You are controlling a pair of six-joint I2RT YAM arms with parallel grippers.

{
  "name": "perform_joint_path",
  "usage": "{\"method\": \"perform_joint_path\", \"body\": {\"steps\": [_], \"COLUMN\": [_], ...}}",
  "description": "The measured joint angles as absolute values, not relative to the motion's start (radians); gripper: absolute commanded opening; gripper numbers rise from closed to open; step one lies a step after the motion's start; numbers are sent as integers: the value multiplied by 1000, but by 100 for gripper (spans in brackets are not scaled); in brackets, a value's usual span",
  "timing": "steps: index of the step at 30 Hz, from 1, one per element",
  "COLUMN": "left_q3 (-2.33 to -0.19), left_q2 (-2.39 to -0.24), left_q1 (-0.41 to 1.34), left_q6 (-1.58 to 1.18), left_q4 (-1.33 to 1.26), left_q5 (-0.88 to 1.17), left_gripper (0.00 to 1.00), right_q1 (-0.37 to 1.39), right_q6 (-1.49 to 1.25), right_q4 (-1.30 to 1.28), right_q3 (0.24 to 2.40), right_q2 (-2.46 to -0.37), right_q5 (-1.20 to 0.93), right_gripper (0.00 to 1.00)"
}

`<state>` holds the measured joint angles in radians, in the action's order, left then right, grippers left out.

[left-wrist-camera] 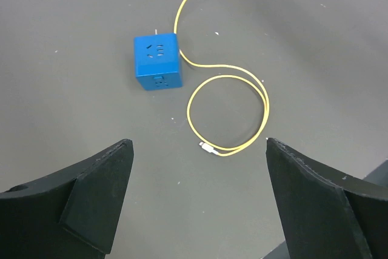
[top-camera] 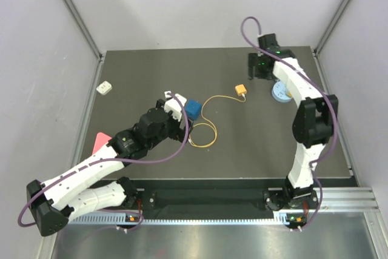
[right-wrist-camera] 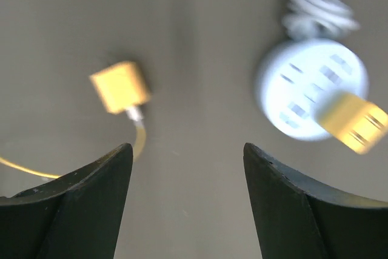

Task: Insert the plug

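Left end effector (left-wrist-camera: 197,201) is spread wide and empty, hovering just short of the small blue plastic socket cube (left-wrist-camera: 157,62), with the thin yellow cable (left-wrist-camera: 227,77) looping beside it on the dark counter (left-wrist-camera: 60,59). Further out, the small yellow rectangular plug (right-wrist-camera: 120,86) lies loose near the pale round socket disc (right-wrist-camera: 303,83). Right end effector (right-wrist-camera: 188,201) hangs above the gap between them, released, nothing in it. My worry: a lookalike yellow block (right-wrist-camera: 353,122) with no cable sits on that disc, so it could grab the wrong one, or nudge the loose plug sideways.
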<state>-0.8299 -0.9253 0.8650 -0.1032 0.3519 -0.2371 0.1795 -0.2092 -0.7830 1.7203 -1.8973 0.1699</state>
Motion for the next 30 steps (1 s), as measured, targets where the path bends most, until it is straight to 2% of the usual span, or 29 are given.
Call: {"method": "perform_joint_path", "body": {"steps": [8, 10, 15, 18, 21, 22, 24, 27, 30], "left_q3": [-830, -837, -968, -1063, -1136, -1153, -1171, -1176, -1181], "left_q2": [-926, -929, -979, -980, -976, -974, -971, -974, -987], "left_q1": [865, 865, 863, 863, 860, 857, 850, 831, 788], "left_q6": [-125, -156, -286, -356, -414, -432, -470, -521, -551], "left_q4": [352, 360, 430, 451, 461, 465, 473, 479, 482], "left_q5": [-167, -134, -9, 54, 72, 75, 93, 142, 217], "left_gripper": [88, 84, 82, 84, 85, 85, 85, 84, 84], "right_q1": [290, 287, 284, 284, 284, 284, 284, 284, 285], "right_q6": [-135, -116, -44, -5, 20, 25, 33, 39, 49], "right_q4": [-695, -680, -664, -656, -630, -616, -582, -535, -490], "right_q3": [1788, 1788, 1800, 1800, 1797, 1791, 1770, 1711, 1582], "right_q2": [-2099, -2140, -2216, -2239, -2240, -2239, -2229, -2195, -2104], "right_q5": [66, 55, 24, 6, 0, -2, -4, -6, -9], "right_gripper": [71, 63, 61, 56, 37, 23, 8, 0, 0]}}
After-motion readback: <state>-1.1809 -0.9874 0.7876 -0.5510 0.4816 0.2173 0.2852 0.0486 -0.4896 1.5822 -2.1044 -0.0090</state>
